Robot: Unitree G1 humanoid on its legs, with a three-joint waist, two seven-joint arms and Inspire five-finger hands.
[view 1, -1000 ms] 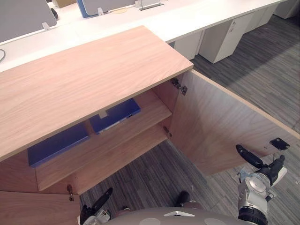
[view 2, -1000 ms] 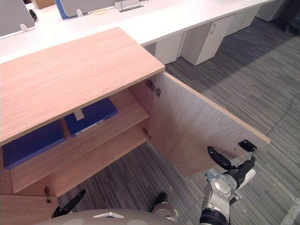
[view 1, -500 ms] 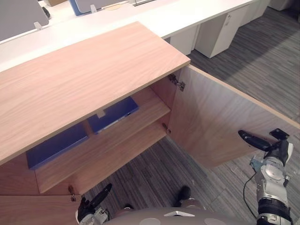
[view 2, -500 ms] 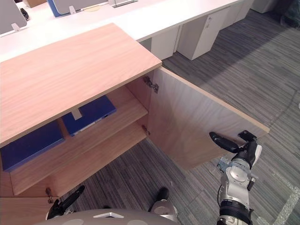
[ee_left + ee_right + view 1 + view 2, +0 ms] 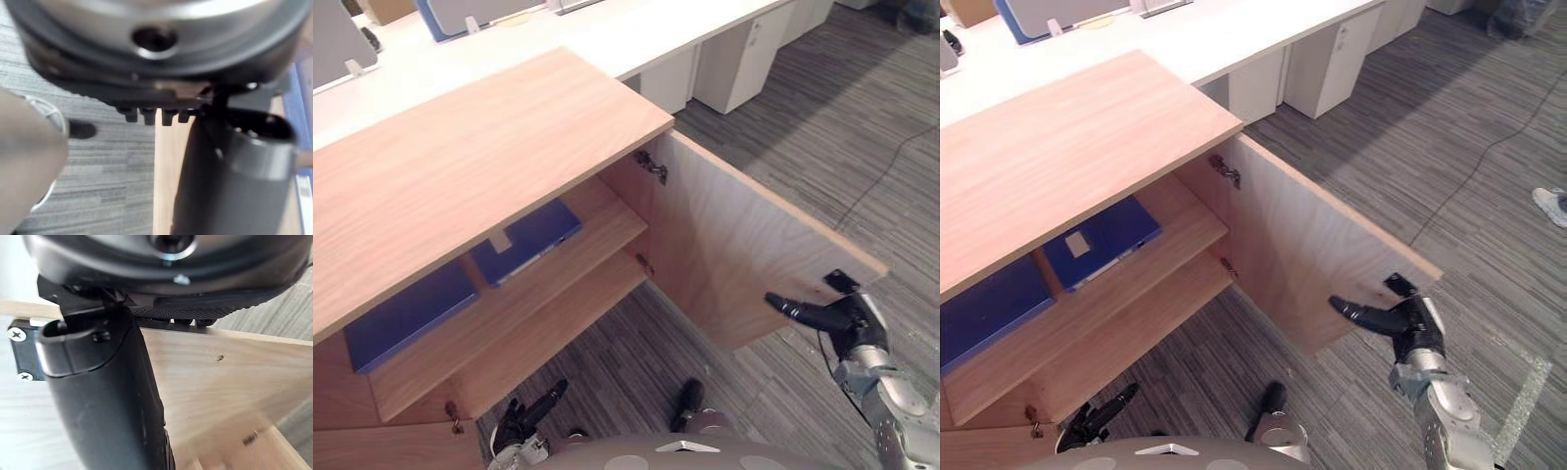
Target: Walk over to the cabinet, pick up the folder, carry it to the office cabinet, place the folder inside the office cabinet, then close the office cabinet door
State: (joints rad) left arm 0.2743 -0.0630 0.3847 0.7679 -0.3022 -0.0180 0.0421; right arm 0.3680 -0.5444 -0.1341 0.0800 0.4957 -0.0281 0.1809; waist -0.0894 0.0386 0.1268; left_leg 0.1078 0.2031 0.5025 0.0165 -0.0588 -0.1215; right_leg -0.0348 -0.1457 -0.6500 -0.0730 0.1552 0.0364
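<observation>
The wooden office cabinet stands with its right door swung wide. On its upper shelf lie two blue folders, one near the middle and one further left. My right hand is open, its straight fingers pointing at the door's inner face near the free edge, beside a black catch plate. The fingertips look to be at the wood; contact is unclear. Low at my left side hangs my left hand, open and holding nothing.
A long white desk runs behind the cabinet, with white drawer units under it. Grey striped carpet lies to the right of the door. A person's white shoe shows at the far right.
The view has shifted. My right hand has stayed near the catch plate at the door's inner face, while its forearm has swung right. The folders have not moved.
</observation>
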